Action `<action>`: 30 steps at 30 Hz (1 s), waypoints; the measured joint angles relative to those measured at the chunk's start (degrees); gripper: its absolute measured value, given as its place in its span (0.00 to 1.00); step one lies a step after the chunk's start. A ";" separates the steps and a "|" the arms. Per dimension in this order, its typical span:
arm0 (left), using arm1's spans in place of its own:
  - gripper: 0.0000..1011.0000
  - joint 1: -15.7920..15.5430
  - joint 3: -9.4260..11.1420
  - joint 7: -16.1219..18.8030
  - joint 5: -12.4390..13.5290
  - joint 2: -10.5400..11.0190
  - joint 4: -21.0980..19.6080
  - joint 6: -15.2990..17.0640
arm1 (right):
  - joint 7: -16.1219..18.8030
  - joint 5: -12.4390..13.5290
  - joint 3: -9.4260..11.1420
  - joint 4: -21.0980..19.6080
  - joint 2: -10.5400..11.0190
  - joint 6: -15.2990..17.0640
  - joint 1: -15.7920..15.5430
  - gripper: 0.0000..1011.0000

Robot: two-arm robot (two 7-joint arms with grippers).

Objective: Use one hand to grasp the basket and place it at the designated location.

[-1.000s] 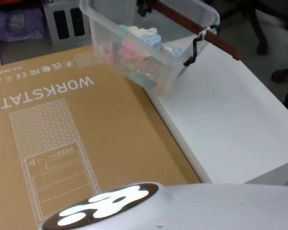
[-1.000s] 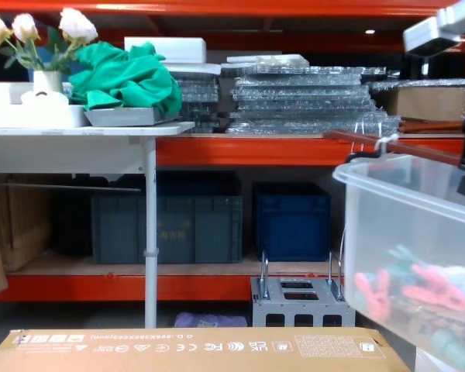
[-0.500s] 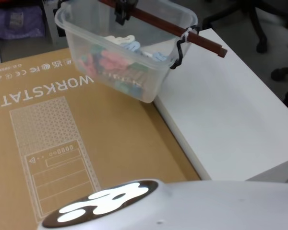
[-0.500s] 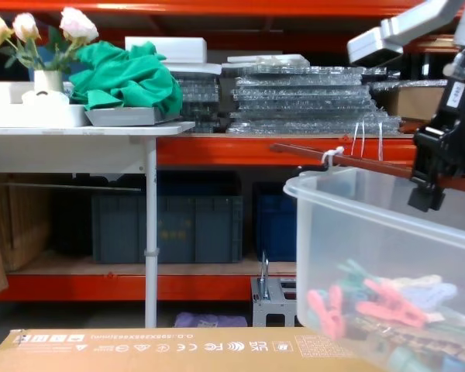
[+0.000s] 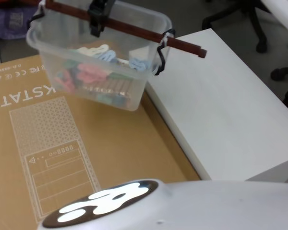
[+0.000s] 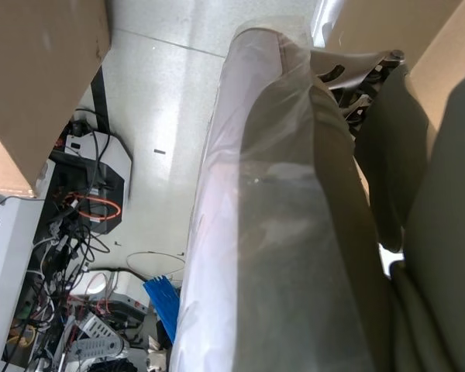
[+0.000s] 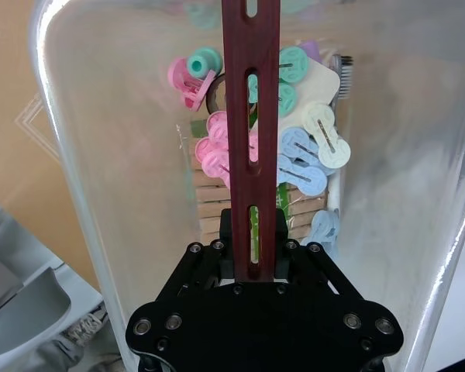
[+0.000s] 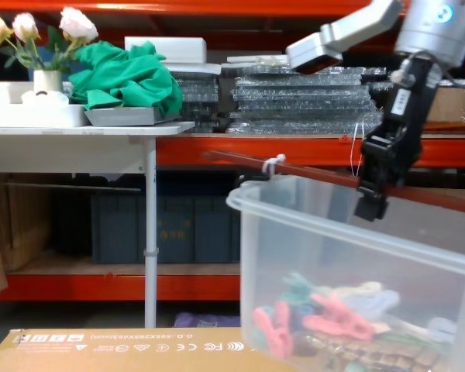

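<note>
The basket [image 5: 93, 72] is a clear plastic tub with colourful clothespins [image 7: 294, 155] inside. It hangs tilted in the air above the brown cardboard box [image 5: 77, 143]. My right gripper [image 5: 97, 21] is shut on its reddish-brown wooden bar handle [image 5: 129, 28] near the middle. From the chest view the basket [image 8: 356, 287] sits low on the right, and the right gripper [image 8: 374, 194] clamps the handle [image 8: 294, 172] from above. In the right wrist view the right gripper [image 7: 252, 256] grips the handle [image 7: 249, 116] over the pins. The left wrist view shows the left arm's pale casing [image 6: 279, 232] over the floor.
A white table [image 5: 230, 115] lies to the right of the cardboard box. Behind, orange shelving [image 8: 217, 147] holds dark blue crates [image 8: 167, 225]. A white side table [image 8: 77, 132] carries green cloth and flowers. Office chairs [image 5: 245, 19] stand at the far right.
The right gripper has carried the basket leftward, off the white table's edge and over the cardboard box. The basket still hangs tilted.
</note>
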 joint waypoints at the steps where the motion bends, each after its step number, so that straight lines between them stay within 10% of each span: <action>1: 0.00 0.00 0.00 0.00 0.00 0.00 0.01 0.00 | 0.05 0.11 -0.12 0.05 -0.33 -0.39 0.01 0.23; 30: 0.00 0.00 0.00 0.00 0.00 0.00 0.01 0.00 | 3.72 5.01 -5.42 -2.98 -7.27 -10.47 -1.86 0.23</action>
